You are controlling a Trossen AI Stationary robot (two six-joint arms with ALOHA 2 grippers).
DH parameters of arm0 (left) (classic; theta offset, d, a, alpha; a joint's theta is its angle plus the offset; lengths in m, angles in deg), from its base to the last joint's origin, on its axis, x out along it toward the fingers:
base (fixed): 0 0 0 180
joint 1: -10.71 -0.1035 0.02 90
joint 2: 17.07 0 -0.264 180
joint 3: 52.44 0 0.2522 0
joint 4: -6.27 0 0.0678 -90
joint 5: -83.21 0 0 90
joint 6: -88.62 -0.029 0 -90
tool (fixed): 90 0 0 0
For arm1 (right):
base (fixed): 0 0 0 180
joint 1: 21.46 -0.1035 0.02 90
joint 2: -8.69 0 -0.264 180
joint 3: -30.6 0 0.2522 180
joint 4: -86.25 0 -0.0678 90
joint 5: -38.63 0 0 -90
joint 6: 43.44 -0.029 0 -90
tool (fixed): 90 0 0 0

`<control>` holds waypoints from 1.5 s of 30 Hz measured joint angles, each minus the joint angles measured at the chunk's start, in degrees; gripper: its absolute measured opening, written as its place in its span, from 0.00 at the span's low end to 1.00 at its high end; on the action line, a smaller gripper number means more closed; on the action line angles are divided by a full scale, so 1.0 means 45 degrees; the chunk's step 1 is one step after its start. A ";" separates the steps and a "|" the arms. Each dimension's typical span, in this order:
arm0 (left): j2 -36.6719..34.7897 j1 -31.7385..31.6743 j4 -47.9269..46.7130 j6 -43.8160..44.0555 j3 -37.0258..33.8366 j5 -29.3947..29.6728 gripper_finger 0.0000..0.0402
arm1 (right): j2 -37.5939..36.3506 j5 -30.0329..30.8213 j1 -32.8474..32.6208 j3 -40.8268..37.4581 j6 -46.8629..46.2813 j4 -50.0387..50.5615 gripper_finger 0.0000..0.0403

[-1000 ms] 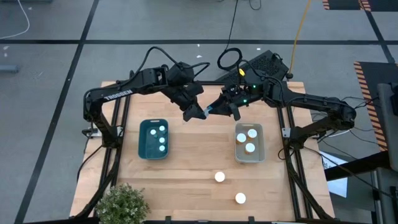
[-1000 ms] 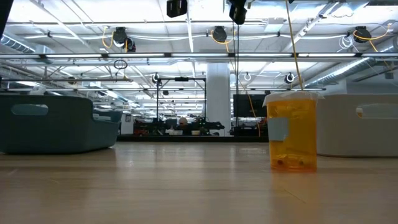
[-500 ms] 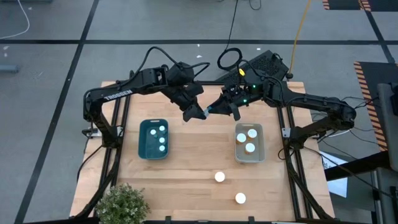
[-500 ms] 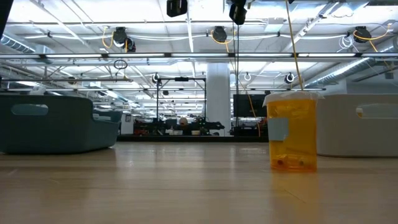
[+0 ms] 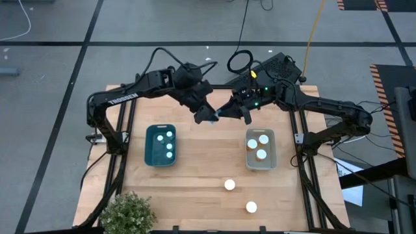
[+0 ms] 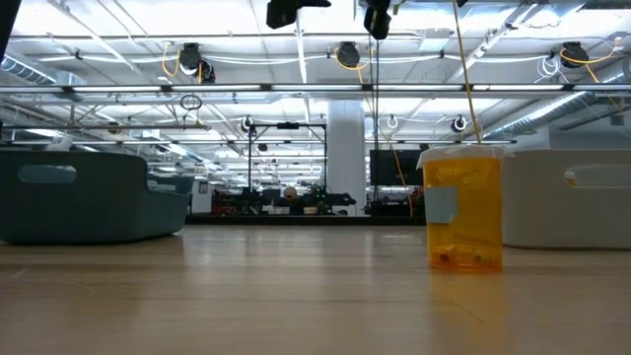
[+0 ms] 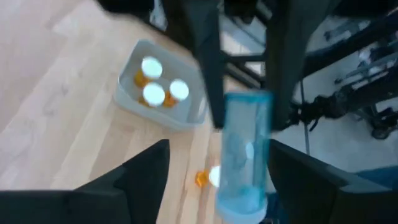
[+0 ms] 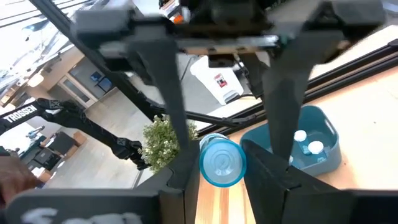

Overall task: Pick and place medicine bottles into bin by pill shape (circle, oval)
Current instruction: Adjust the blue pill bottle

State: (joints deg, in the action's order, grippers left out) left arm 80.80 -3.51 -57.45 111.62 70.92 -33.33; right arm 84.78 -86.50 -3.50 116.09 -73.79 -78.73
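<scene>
Two tools now meet above the tabletop [image 5: 208, 169]: my left tool [image 5: 206, 116] has nudged closer and looks spread, the right tool [image 5: 225, 112] pinches the blue bottle [image 7: 244, 155] held between them, so I read a handover before binning.

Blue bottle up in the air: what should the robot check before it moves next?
1. Right pincer grips the blue bottle: ok, fingers close against both sides.
2. Left pincer is open around it: ok, fingers spread wide.
3. Pill shape is known: cannot tell.
4. Blue bin and grey bin have room: ok, both hold only a few bottles.
5. The two loose bottles are out of the way: ok, they stand at the table's near edge.
</scene>
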 joint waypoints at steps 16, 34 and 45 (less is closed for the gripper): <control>-0.2540 -0.0939 0.2411 -0.0873 0.0005 0.4170 0.69 | -0.0010 -0.0509 0.1100 0.0000 -0.2134 -0.2664 0.24; -0.3188 0.1051 0.5627 -0.2711 0.0019 0.8913 0.69 | 0.0409 0.2619 0.2510 -0.0010 -0.4122 -0.9942 0.25; -0.2361 0.0929 0.8721 -0.2655 0.0005 0.9526 0.69 | 0.1404 0.4502 0.1751 -0.0010 -0.4167 -1.3519 0.25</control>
State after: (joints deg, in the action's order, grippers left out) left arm 70.18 0.67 -18.20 99.68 70.94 9.54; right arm 91.10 -66.24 4.38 116.04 -92.54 -139.57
